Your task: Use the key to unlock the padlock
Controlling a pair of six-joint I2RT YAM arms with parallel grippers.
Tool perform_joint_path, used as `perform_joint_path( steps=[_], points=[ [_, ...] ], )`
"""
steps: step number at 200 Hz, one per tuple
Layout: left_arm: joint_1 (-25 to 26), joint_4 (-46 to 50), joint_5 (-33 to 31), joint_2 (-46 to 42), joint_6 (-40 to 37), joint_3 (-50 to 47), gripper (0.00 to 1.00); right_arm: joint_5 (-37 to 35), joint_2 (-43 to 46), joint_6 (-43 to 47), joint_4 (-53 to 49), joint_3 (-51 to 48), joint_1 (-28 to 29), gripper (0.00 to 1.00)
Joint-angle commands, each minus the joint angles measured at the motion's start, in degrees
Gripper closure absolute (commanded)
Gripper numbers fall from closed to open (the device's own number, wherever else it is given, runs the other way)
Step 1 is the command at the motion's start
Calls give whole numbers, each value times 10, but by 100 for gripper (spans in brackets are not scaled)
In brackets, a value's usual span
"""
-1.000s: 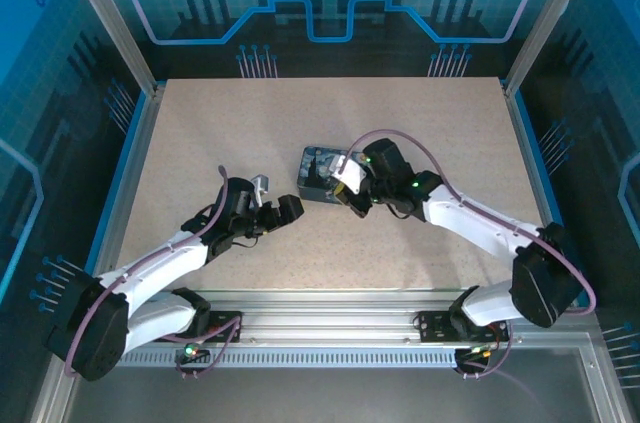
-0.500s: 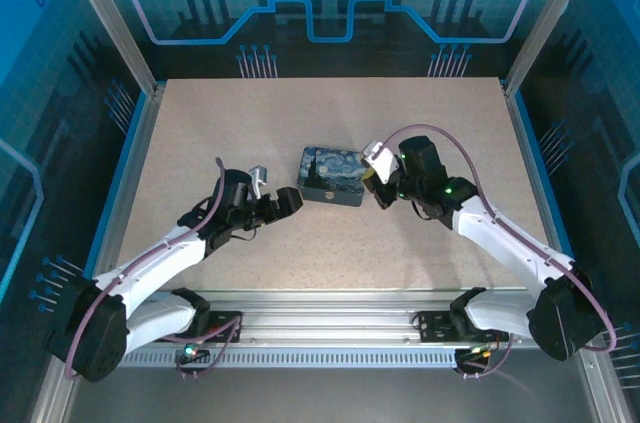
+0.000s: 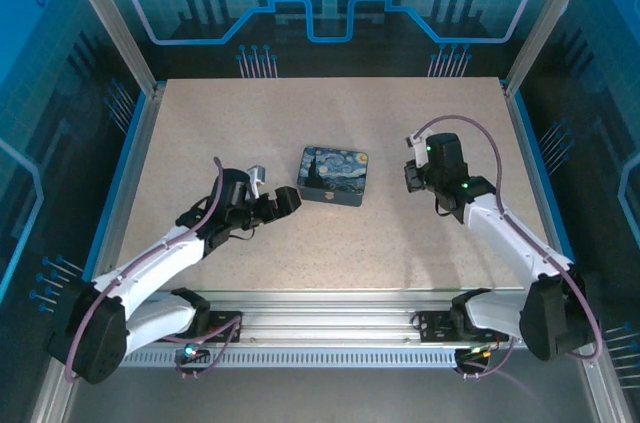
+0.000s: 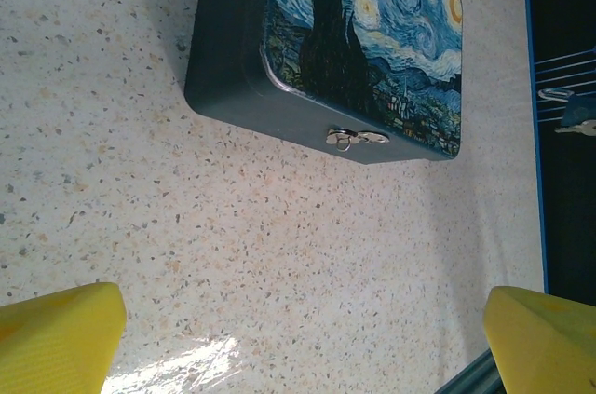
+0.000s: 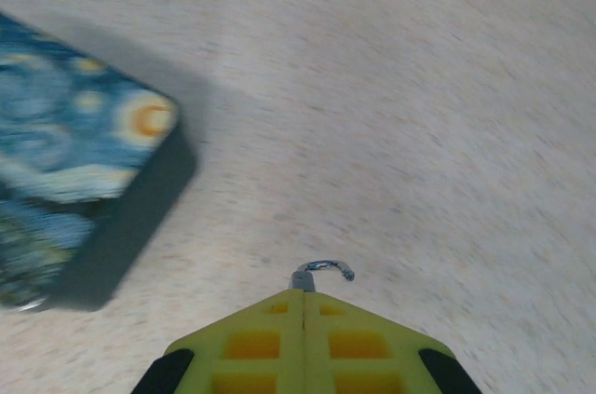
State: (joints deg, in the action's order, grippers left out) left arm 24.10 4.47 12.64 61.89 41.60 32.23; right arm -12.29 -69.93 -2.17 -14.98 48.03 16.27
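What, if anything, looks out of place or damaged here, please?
Nothing looks damaged or spilled. The closed box sits slightly askew to the table edges; the right gripper pinches the open padlock, with the key in it.

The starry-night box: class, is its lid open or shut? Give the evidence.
Shut. The lid lies flush on the box, no gap along its edge; the small clasp sits on the front wall.

The whole surface (image 3: 200,143) is viewed from high above its near edge, looking down toward the far edge. The box (image 3: 333,175) near the middle is shared by all three views. It is seen close and low from the left wrist, between its fingers (image 4: 56,333), and blurred from the right wrist.
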Motion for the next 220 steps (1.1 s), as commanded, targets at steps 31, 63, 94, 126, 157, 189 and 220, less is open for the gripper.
perform_joint_path(
  steps=[31,63,94,126,157,189,220],
  points=[
    [-6,20,-13,-22,-5,4,1,-154,-77,-86,-13,20,-28,100],
    [-7,21,-19,-29,-1,-2,1,-173,-129,-107,-29,50,-28,100],
    [-7,14,-22,-29,5,-8,1,-186,-177,-129,-57,74,-14,100],
    [-8,13,-21,-29,4,-9,1,-180,-201,-136,-80,100,-5,99],
    [-9,12,-20,-32,7,-11,1,-173,-244,-151,-120,138,-3,99],
    [-12,17,-19,-39,5,-13,1,-177,-243,-168,-133,147,1,76],
    [-22,36,-18,-45,-1,-1,1,-195,-223,-180,-164,160,1,63]
  ],
)
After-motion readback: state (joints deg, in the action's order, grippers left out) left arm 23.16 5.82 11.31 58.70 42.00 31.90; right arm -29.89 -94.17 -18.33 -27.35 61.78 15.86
